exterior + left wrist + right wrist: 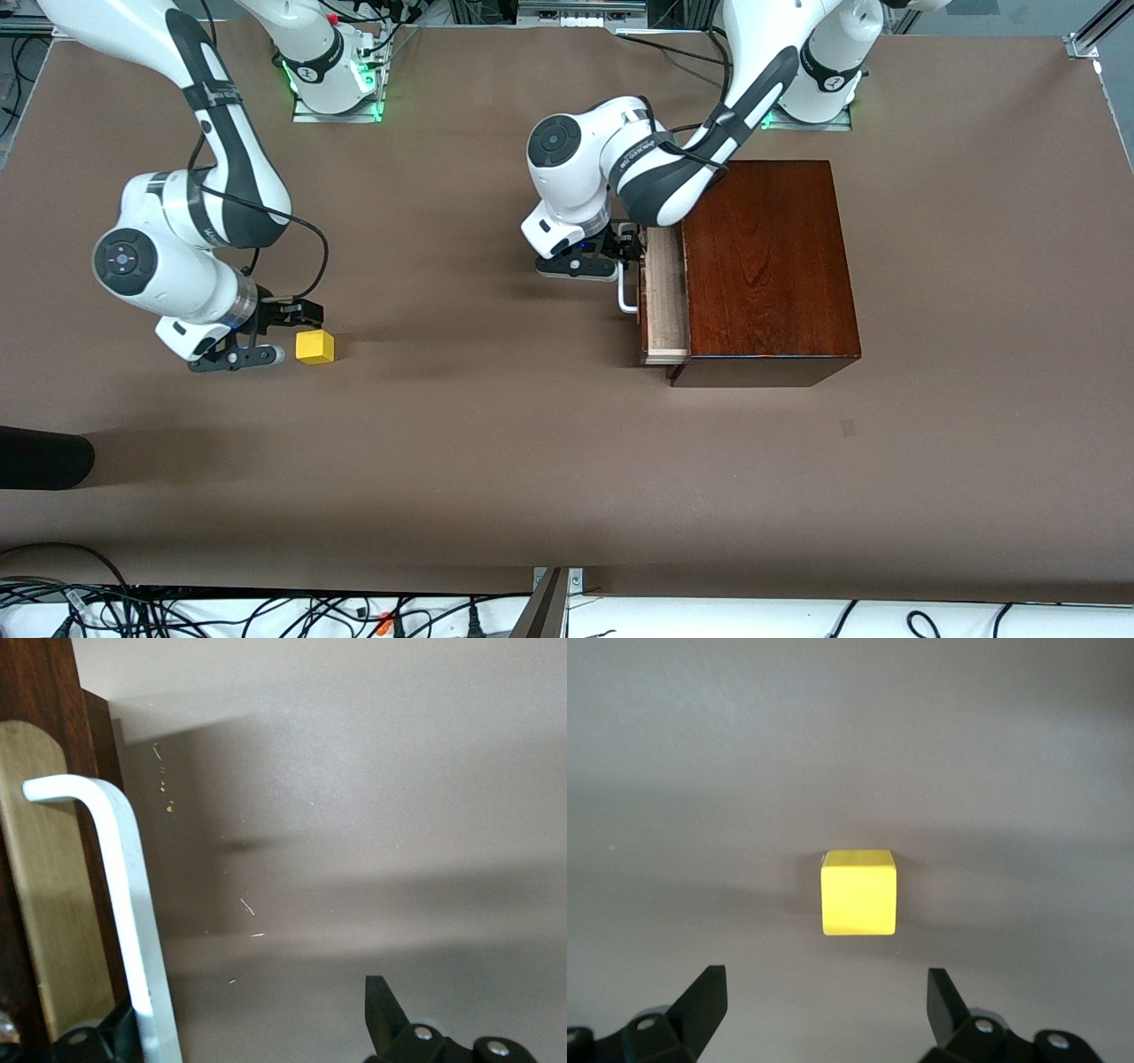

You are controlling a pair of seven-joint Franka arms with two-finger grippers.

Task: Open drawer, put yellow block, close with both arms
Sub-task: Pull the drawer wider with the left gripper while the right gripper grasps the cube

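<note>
The yellow block (315, 346) (858, 892) rests on the brown table toward the right arm's end. My right gripper (285, 334) (824, 1001) is raised well above the table, open, with the block ahead of its fingertips and not between them. The drawer (664, 297) is pulled partly out of the mahogany box (766, 266), so its pale wood tray shows. Its white handle (627, 285) (133, 904) runs between the fingers of my left gripper (625, 252) (239, 1019). That gripper is open, and the bar lies close to one finger (383, 1010).
A black rounded object (44, 457) lies at the table's edge at the right arm's end, nearer the front camera than the block. Cables (266, 611) run along the table's front edge. Bare brown table (478, 381) stretches between block and box.
</note>
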